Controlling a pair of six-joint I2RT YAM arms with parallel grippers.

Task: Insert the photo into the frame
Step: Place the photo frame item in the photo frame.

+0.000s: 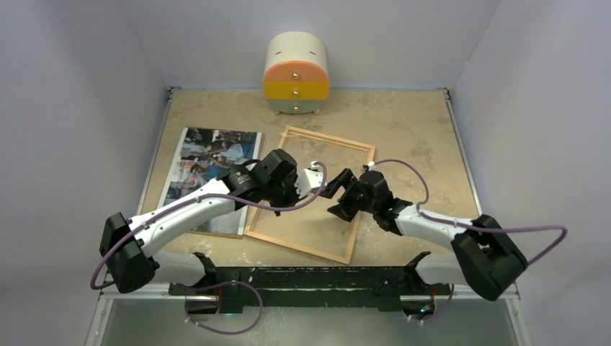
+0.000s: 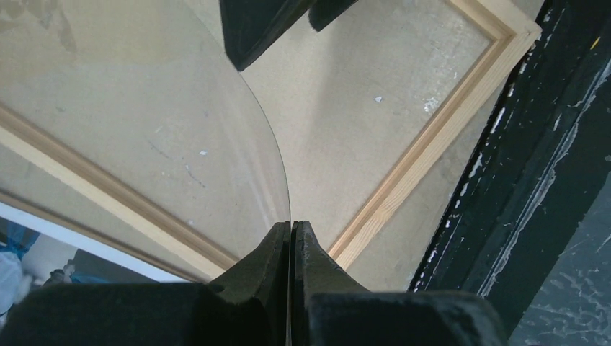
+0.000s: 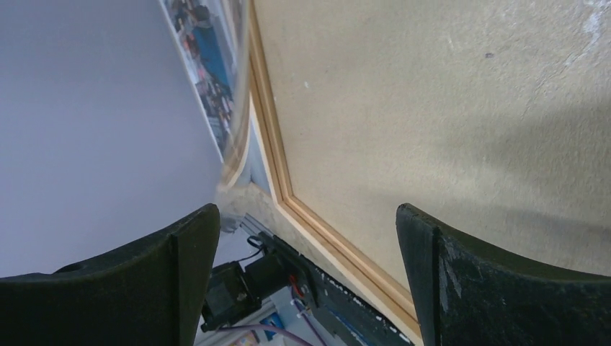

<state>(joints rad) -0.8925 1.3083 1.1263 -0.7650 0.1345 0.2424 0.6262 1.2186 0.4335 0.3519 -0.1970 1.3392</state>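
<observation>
**A:** What is held at this moment, and by which hand?

**B:** A clear pane (image 2: 144,108) is pinched at its edge by the left hand (image 2: 290,238), whose fingers are pressed tight on it. It is held above the middle of the frame (image 1: 331,137). Nothing is held by the right hand (image 3: 306,238). Its fingers are spread wide, just over the frame's interior and towards its right border.

**A:** And where is the photo (image 1: 216,155) found?

**B:** It is laid flat on the surface (image 1: 418,130), just beside the frame's left border. It is not yet inside the frame and is touched by neither hand.

**A:** How should the step in hand be carried out well?

**B:** Whether the pane is being lowered into the frame or lifted out of it cannot be told. Either way, only a thin edge is gripped, so sagging or slipping is to be expected, and slow, level motion is advised. If the pane is meant for the frame, its corners should be lined up with the frame's inner edges before the grip is released. The free edge could be steadied by the open right hand. The frame itself should not be nudged, and the photo beside its left border should not be swept by the pane.
</observation>
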